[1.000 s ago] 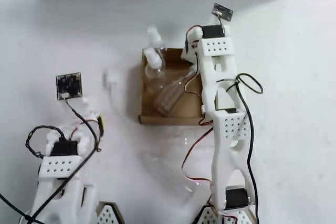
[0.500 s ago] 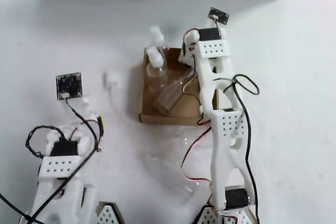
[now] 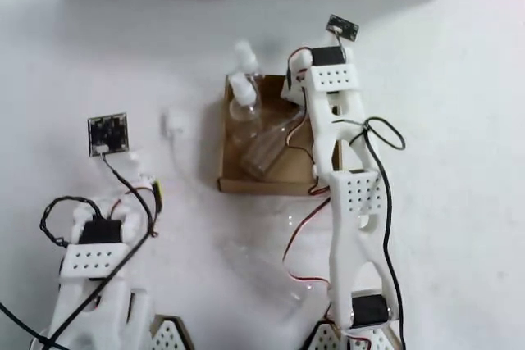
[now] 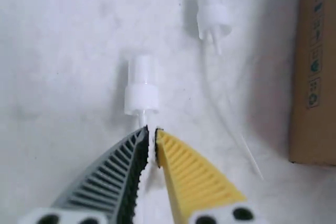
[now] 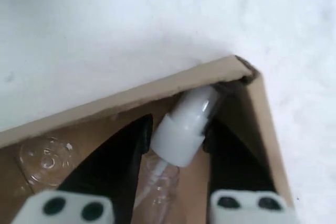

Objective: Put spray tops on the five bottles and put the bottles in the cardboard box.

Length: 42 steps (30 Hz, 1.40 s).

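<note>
Two loaded grippers, risks entered first.

1. Right gripper [image 5: 178, 129]: lifting away without letting go fully could drag the cardboard box [image 5: 131, 95] across the table [image 3: 459, 79], or tip the bottle [image 5: 157, 184] onto the rim. Jaws clamped on the bottle's fitted top [image 5: 184, 121], which is tucked into a box corner.
2. Left gripper [image 4: 150, 129]: the thin dip tube could slip or bend, so the loose spray top [image 4: 140, 90] may swing. Jaws all but together, pinching that tube.
3. Second spray top [image 4: 212, 17]: lies on the table, just beside the box.
4. Another capped bottle [image 3: 240, 100]: in the box's other far corner.
</note>
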Each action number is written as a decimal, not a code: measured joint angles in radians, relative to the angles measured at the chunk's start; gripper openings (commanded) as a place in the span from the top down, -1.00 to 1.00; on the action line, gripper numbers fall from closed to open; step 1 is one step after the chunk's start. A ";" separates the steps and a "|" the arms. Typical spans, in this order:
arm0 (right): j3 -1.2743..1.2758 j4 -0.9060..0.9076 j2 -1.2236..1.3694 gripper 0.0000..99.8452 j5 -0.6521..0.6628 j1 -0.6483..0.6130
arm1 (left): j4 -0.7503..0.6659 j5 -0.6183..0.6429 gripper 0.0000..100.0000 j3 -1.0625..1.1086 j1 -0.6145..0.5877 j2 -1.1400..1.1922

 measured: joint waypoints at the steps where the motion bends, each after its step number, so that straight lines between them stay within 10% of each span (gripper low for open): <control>1: 0.000 0.002 0.000 0.88 0.000 0.002 | 0.000 0.000 0.96 0.000 0.000 0.000; 42: -0.081 0.092 -0.021 0.97 0.100 0.000 | 0.000 0.000 0.96 0.000 0.000 0.000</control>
